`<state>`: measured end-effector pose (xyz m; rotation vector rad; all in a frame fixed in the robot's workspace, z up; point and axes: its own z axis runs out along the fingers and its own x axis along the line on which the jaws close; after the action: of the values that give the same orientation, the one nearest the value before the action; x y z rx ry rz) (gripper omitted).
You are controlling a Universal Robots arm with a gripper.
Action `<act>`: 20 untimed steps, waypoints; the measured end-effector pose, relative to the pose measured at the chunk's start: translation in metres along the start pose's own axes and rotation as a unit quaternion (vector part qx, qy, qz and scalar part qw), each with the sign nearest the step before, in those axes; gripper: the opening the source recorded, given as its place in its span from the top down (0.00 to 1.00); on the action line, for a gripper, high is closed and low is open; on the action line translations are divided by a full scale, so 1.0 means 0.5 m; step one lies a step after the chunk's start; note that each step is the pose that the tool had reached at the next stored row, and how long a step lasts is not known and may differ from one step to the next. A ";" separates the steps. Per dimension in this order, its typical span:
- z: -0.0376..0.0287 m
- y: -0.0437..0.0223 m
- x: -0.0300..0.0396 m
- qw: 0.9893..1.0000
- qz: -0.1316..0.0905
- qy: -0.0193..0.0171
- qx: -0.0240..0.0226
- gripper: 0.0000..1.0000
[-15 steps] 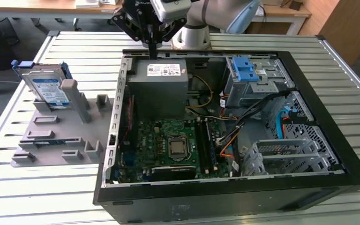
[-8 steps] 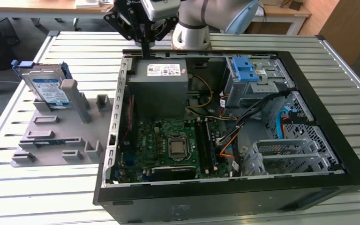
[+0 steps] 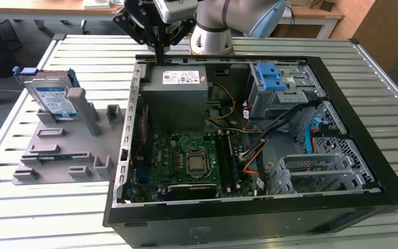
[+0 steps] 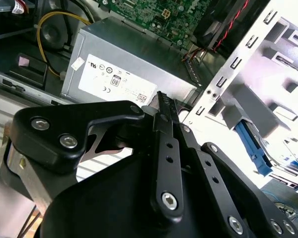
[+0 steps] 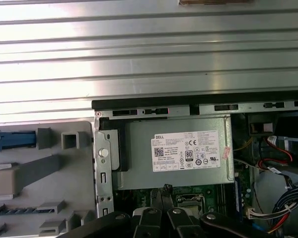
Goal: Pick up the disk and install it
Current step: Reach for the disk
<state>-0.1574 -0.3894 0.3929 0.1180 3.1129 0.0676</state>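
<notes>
The disk [image 3: 52,97] is seen standing upright in the grey holder [image 3: 81,141] on the exterior view's left of the open computer case [image 3: 240,223], well apart from the gripper [image 3: 159,58], whose fingers are pressed together on nothing above the power-supply box [image 3: 178,104].

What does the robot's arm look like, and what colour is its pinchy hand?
The robot arm is made of thick, round silver-grey tubes, with a pale blue cap on one joint. Its gripper is black metal, built from flat linked bars dotted with shiny silver screws, and it narrows to thin black fingers. A pale grey box is mounted just above it.
</notes>
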 end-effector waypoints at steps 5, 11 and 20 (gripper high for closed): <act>0.000 0.000 0.002 1.000 0.000 0.000 0.000 0.89; 0.000 -0.001 0.014 1.000 0.000 0.000 0.000 0.89; -0.001 -0.002 0.032 1.000 0.000 0.000 0.000 0.89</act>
<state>-0.1732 -0.3893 0.3929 0.1180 3.1128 0.0676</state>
